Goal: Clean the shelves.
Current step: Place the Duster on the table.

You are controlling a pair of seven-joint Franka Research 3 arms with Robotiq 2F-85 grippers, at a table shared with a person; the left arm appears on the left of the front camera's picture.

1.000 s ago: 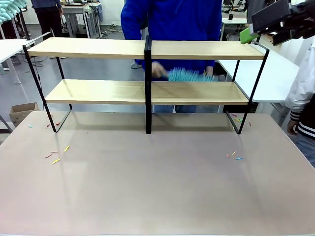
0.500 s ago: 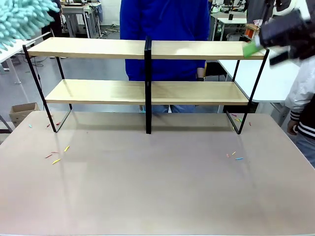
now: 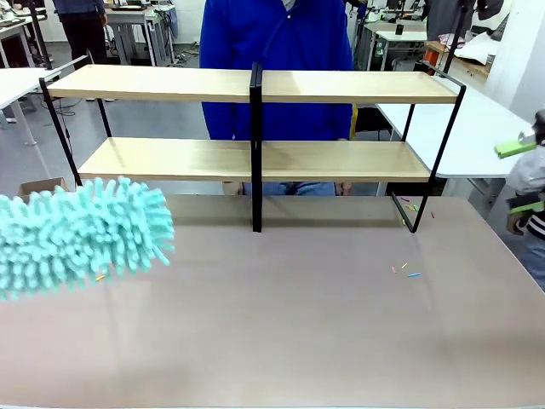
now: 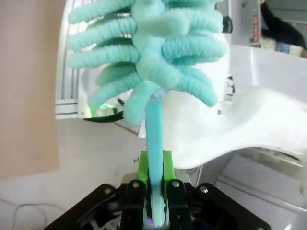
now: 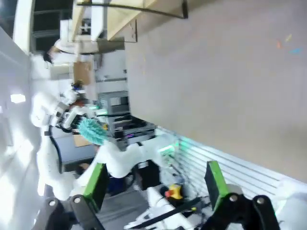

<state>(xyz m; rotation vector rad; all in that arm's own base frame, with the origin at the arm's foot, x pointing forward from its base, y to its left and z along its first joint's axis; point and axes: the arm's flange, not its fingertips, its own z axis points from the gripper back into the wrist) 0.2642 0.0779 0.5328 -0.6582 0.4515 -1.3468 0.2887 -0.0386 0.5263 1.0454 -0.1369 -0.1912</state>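
Observation:
The shelves (image 3: 341,86) stand at the table's far side: two long light-wood boards on a thin black frame with a black centre post (image 3: 255,145). A fluffy teal duster (image 3: 81,234) hangs over the table's left front, well short of the shelves. In the left wrist view my left gripper (image 4: 154,191) is shut on the duster's teal handle (image 4: 153,139), its head (image 4: 148,43) above. My right gripper (image 3: 521,177) is at the right edge, green pads apart, off the shelves' right end. In its own view the right gripper (image 5: 154,184) stands open and holds nothing.
A person in a blue top (image 3: 277,43) stands behind the shelves. Small coloured scraps (image 3: 404,271) lie on the table at the right, more by the frame's right foot (image 3: 413,207). A white table (image 3: 477,128) stands to the right, and a cardboard box (image 3: 38,185) on the floor at left.
The duster swung from the upper left down over the table's left front. My right gripper dropped from the top board's right end to the right edge. The person's hand left the lower board.

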